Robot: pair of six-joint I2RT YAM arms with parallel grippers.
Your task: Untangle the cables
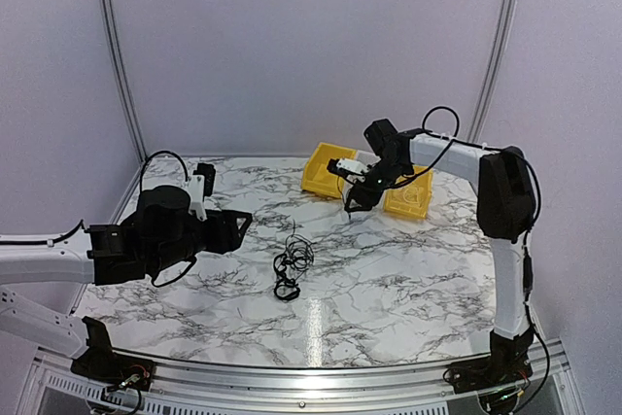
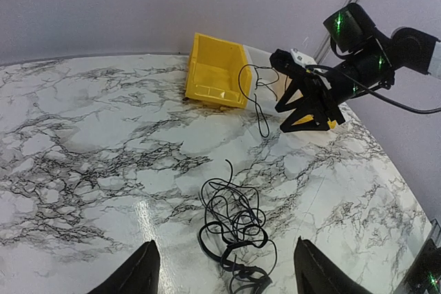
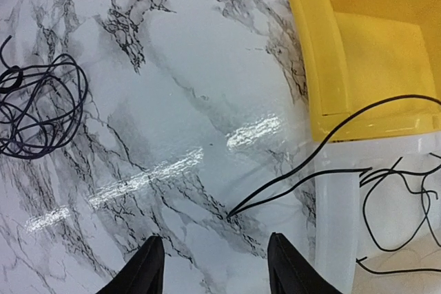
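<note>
As we look from the left, our left gripper (image 1: 237,224) hangs above the table (image 1: 408,289), fingers wide apart, holding nothing. Near the middle lies the tangle (image 1: 290,267). It looks thin, light and floppy, so we think it is best to pinch one loose loop at its edge and lift slowly. One strand (image 2: 256,98) dangles by our right gripper (image 1: 356,203), whose fingers are apart too. A bin (image 1: 327,170) sits close by, so the open room is nearer us.

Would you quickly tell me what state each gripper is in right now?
Left gripper: open, holding nothing.
Right gripper: open, with a cable strand ahead of it, not gripped.
</note>
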